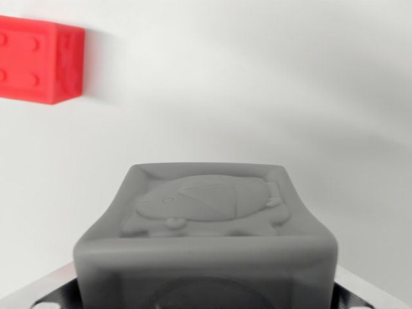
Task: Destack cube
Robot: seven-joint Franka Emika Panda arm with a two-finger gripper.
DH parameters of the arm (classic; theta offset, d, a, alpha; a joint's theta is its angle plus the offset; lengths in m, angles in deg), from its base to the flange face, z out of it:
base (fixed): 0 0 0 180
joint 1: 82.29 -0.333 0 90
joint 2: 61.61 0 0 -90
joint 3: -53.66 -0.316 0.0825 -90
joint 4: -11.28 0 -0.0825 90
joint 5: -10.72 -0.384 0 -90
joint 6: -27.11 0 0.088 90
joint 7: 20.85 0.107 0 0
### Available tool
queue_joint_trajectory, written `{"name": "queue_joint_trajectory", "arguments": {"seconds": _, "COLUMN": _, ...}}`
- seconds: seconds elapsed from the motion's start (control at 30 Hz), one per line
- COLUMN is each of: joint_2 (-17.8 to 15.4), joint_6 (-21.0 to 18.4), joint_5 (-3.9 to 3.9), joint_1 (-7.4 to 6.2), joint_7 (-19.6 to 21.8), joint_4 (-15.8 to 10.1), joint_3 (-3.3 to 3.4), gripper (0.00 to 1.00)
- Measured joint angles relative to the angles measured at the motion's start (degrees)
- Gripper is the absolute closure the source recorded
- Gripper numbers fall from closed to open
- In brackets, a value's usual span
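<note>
Wrist view shows very little of the rig itself: a matte grey, rubbery-looking block with rounded edges and a raised relief of some small animal on its face (pixel 206 238) fills the bottom middle, sitting right in front of the lens, with bits of the black and silver gripper fingers (pixel 55 293) peeking out on either side of it. That grey block is something carried, and the gripper's fingers are in sight at the bottom left and right, holding it between them.

The thing the job concerns is that grey cube; another block, a bright red plastic one with round studs moulded into its faces (pixel 40 59), sits at the upper left of the wrist view, cut off by the frame edge and well apart from the grey block. It rests on a plain white, smooth tabletop (pixel 257 96) and throws a soft shadow to the wrist view's right. Only one red cube is visible; whether another lies under or beside it is hidden.

My guess is that the arm is between moves, with the cube in its grip. To do this step well, it should carry the grey cube to a clear spot, set it down and let go. The hard, slick plastic and studs suggest it may slip or drag its neighbour if lifted at a tilt.
</note>
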Motion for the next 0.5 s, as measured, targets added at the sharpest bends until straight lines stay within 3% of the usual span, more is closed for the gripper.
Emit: {"name": "queue_joint_trajectory", "arguments": {"seconds": 0.5, "joint_2": 0.6, "joint_6": 0.7, "joint_5": -0.18, "joint_1": 2.48, "joint_7": -5.1, "joint_4": -0.1, "joint_3": 0.63, "gripper": 1.00}}
